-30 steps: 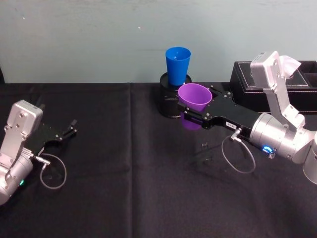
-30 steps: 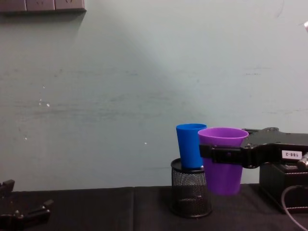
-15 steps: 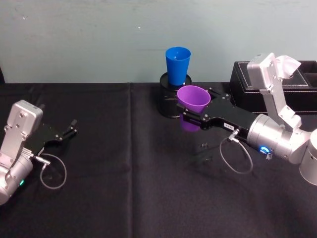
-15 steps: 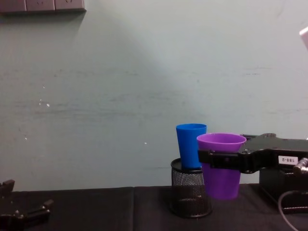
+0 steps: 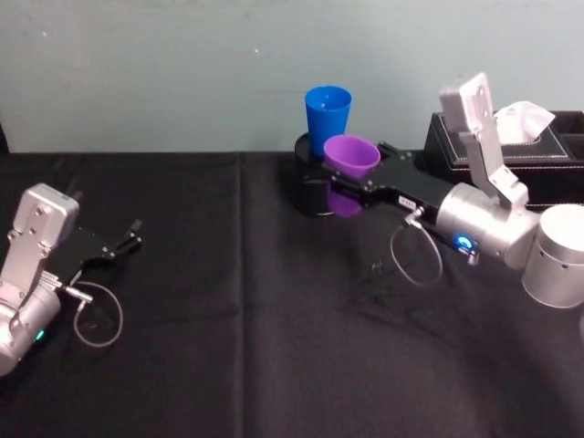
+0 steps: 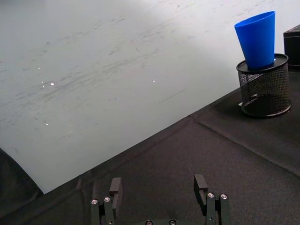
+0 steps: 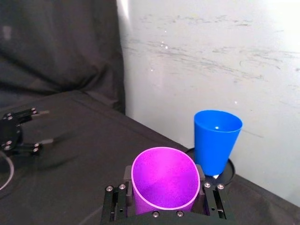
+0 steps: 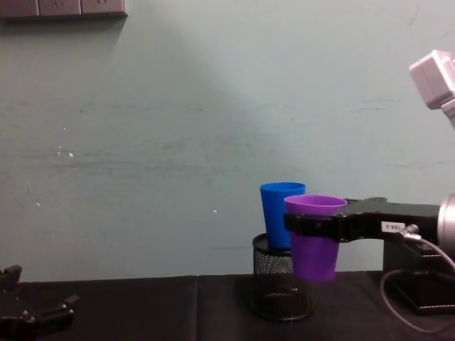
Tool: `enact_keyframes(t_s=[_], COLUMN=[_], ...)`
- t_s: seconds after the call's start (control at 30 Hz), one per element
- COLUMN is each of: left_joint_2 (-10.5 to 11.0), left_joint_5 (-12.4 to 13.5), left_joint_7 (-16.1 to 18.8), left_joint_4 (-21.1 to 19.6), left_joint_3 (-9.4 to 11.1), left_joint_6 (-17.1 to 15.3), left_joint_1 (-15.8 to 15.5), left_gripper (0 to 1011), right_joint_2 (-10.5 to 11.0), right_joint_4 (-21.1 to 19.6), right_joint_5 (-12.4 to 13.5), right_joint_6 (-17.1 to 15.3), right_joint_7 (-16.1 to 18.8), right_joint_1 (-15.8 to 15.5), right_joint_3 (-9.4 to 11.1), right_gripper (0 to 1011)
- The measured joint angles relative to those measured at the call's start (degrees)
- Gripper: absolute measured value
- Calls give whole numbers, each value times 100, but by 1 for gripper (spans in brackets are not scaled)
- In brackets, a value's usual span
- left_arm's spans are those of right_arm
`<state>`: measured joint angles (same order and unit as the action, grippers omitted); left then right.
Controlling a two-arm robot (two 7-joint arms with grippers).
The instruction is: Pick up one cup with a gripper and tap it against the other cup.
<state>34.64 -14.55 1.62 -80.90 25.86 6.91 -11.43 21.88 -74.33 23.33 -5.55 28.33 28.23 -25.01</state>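
Observation:
My right gripper (image 5: 351,171) (image 8: 313,226) (image 7: 165,197) is shut on the purple cup (image 5: 350,156) (image 8: 314,237) (image 7: 164,181) and holds it upright above the table. The blue cup (image 5: 328,119) (image 8: 281,214) (image 7: 216,140) (image 6: 257,40) stands on an upturned black wire-mesh pen holder (image 8: 278,291) (image 6: 263,85) at the back. The purple cup is right beside the blue one, on its right and nearer to me; I cannot tell if they touch. My left gripper (image 5: 126,239) (image 6: 160,186) rests open and empty at the table's left.
A black box (image 5: 547,164) holding a white tissue (image 5: 522,117) stands at the back right, behind my right arm. Black cloth (image 5: 228,328) covers the table, and a pale wall (image 8: 178,128) rises just behind the pen holder.
My right gripper has carried the purple cup farther back and slightly left, close up against the blue cup. The left arm has not moved.

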Motion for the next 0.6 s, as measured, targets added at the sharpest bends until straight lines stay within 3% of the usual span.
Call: enact_keyframes(t_s=[0.6], left_joint_2=[0], left_joint_5=[0], left_joint_7=[0], left_joint_4=[0], left_joint_3=[0], left_joint_6=[0], left_joint_1=[0], left_gripper=[1000], right_joint_2=[-599], right_joint_4=[1391], right_joint_5=[-181], right_joint_6=[378], right_joint_7=[50], right_joint_1=[803], right_joint_3=[-97], right_gripper=[738])
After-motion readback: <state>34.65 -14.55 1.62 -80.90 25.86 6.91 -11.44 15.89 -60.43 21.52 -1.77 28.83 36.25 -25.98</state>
